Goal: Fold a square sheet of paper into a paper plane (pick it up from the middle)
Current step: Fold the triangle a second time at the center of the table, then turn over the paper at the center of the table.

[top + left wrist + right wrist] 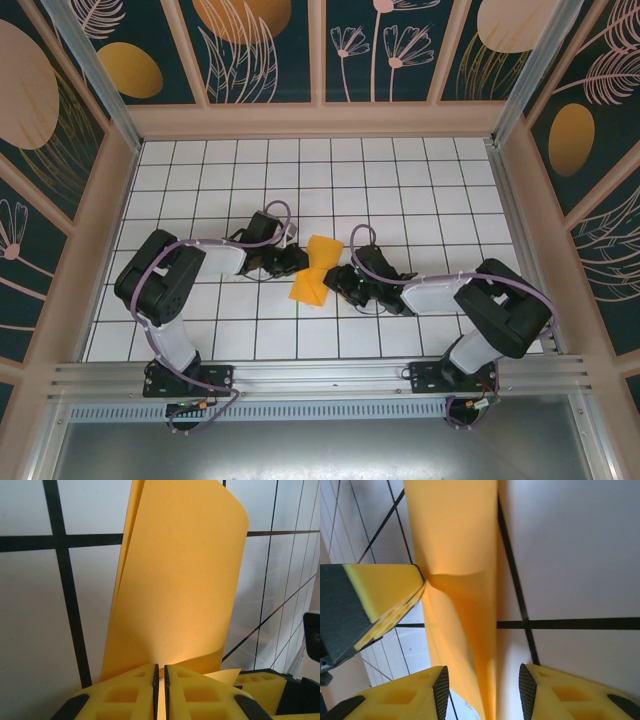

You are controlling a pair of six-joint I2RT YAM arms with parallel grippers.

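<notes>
left gripper (160,675) — clamped on square sheet of paper (180,580) | right gripper (483,682) — jaws apart astride the sheet | top view: both meet at middle of desk (200,170)

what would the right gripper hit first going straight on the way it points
Probably the folded orange-yellow paper sheet, which runs between the open fingers of the right gripper; the shut left gripper pinching it sits just beside that line.

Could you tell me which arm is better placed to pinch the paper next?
Probably the right: the right gripper has its jaws open astride the sheet of paper, free to close, whereas the left gripper is shut on it, holding it.
</notes>
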